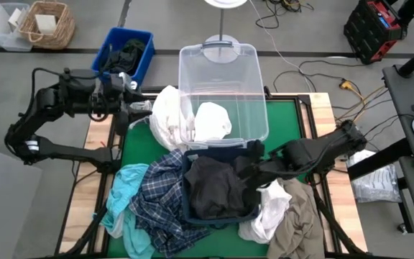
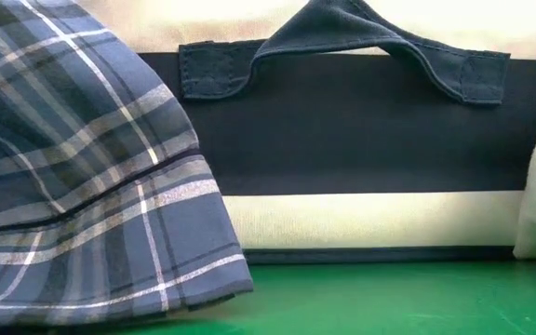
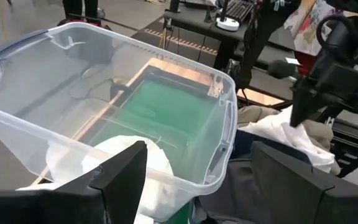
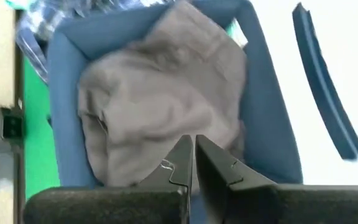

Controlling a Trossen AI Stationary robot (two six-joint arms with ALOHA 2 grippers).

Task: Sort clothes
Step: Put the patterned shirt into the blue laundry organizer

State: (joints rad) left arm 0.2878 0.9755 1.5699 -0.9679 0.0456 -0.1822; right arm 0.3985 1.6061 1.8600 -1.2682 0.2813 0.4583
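One black garment [image 1: 210, 188] fills the navy fabric box [image 1: 192, 214] at the table's [image 1: 293, 119] near edge. The right gripper [image 1: 254, 173], fingers closed and empty, hovers above it. The left gripper [image 1: 136, 109] gapes empty beside one clear bin [image 1: 221, 90].

Robotics lab, floor cables [image 1: 315, 68], red equipment case [image 1: 371, 29]

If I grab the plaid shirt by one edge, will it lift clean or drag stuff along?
The navy-and-white plaid fabric shirt lies crumpled in soft folds, so it will probably hang limp and stretch out rather than lift as one piece. It overlaps the teal garment and drapes against the square navy fabric box, so it may well drag on both.
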